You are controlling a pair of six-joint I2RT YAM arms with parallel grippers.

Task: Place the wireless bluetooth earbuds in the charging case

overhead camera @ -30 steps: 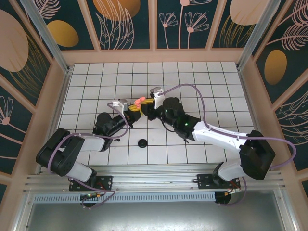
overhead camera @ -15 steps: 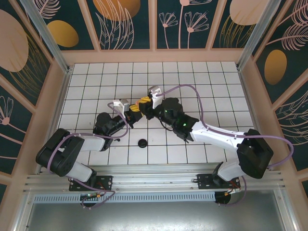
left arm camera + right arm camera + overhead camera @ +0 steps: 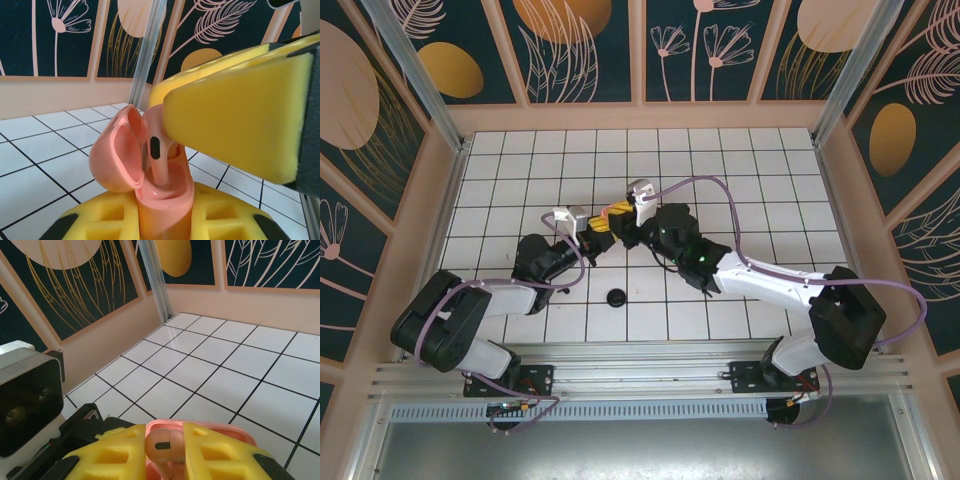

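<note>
With the left gripper (image 3: 164, 222) clamped on the open charging case (image 3: 165, 197) and the right gripper (image 3: 167, 455) pinching a salmon-pink earbud (image 3: 155, 150) whose stem seems partly down inside it, a skewed push could jam the bud or lever the case loose.

Black round disc (image 3: 616, 297): flat on white tiled floor (image 3: 760, 160), near side, slightly left of centre. Dark botanical wall panels (image 3: 570, 45): far side. Aluminium corner post (image 3: 417, 72): far left.
</note>
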